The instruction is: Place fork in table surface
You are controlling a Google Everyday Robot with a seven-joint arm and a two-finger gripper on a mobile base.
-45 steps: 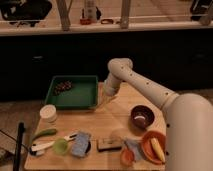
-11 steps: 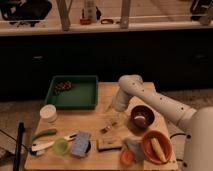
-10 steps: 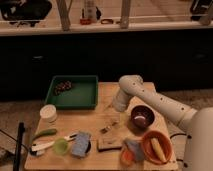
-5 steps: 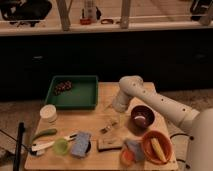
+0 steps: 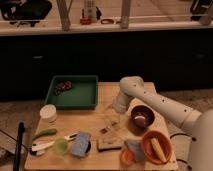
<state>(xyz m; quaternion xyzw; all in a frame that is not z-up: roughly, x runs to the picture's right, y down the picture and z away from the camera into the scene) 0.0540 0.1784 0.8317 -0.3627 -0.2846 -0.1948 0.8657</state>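
My gripper [image 5: 114,119] hangs low over the middle of the pale wooden table surface [image 5: 90,116], at the end of the white arm that reaches in from the right. A small metallic fork [image 5: 106,129] lies just below and left of the gripper tip, on or very close to the tabletop. I cannot tell whether the gripper still touches it. The green tray [image 5: 79,98] is behind and to the left, apart from the gripper.
A dark maroon bowl [image 5: 142,116] stands right of the gripper. An orange bowl with a banana [image 5: 156,146], a grey cloth [image 5: 134,148], a brown bar [image 5: 109,145], a blue sponge [image 5: 80,144], a green cup [image 5: 61,145] and a white cup [image 5: 48,114] crowd the front and left.
Since 4.5 s ago the arm has swung from beside the green tray down to the table's middle. Over the last second it has hardly moved.
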